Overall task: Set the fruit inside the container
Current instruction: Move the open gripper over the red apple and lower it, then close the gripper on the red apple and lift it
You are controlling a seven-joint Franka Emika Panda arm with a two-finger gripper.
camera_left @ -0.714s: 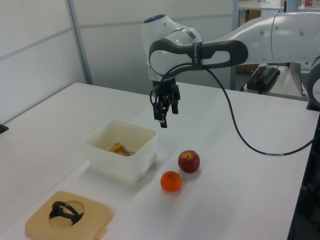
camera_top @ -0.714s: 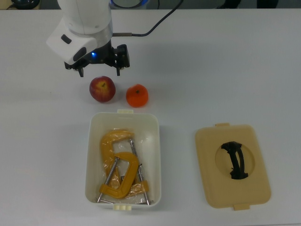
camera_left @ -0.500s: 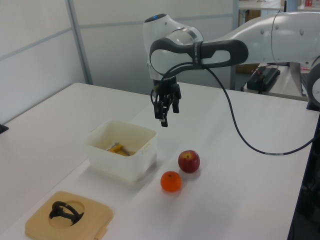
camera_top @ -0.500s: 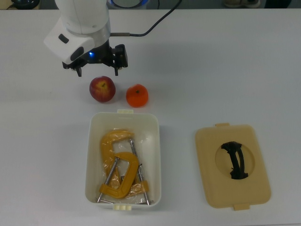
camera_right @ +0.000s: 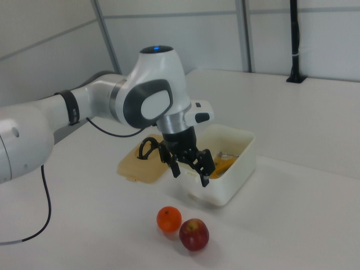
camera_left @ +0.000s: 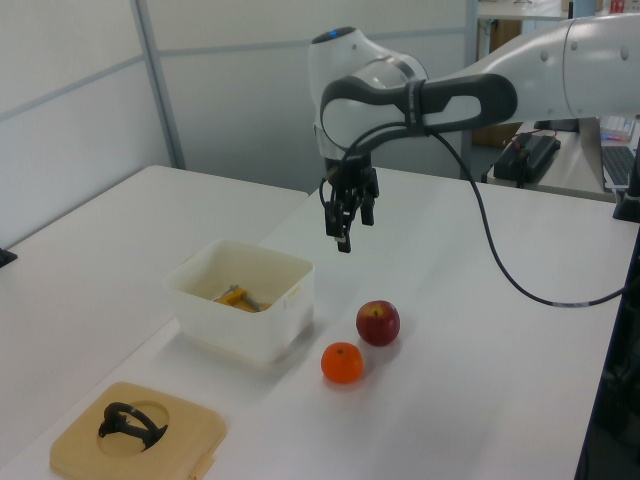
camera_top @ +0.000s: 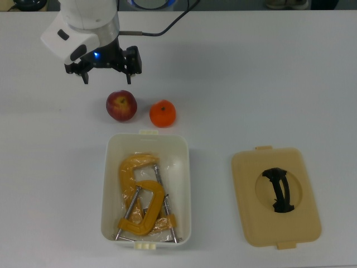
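Nothing is yet placed: the glossy red apple (camera_top: pixel 121 105) and the bright orange (camera_top: pixel 162 113) are left on the white bench (camera_top: pixel 268 84) just beside the white rectangular plastic tub (camera_top: pixel 109 184), while the jaws of the black two-finger gripper (camera_top: pixel 107 73) are held open and empty above them.

— What does the room around the setup look like?
— A broad white desk (camera_left: pixel 120 250) fills most of it, matte and evenly lit, with soft shadows. Behind it, in the left view, stand pale grey wall panels (camera_left: pixel 70 110) split by a slanted metal post (camera_left: pixel 160 85).
— Anything further back?
— At the left view's right there is another work surface (camera_left: pixel 560 165) with dark equipment on it. In the right view, similar panels (camera_right: pixel 337 39) line the back, and a black pole (camera_right: pixel 295 42) rises from the desk's far edge.
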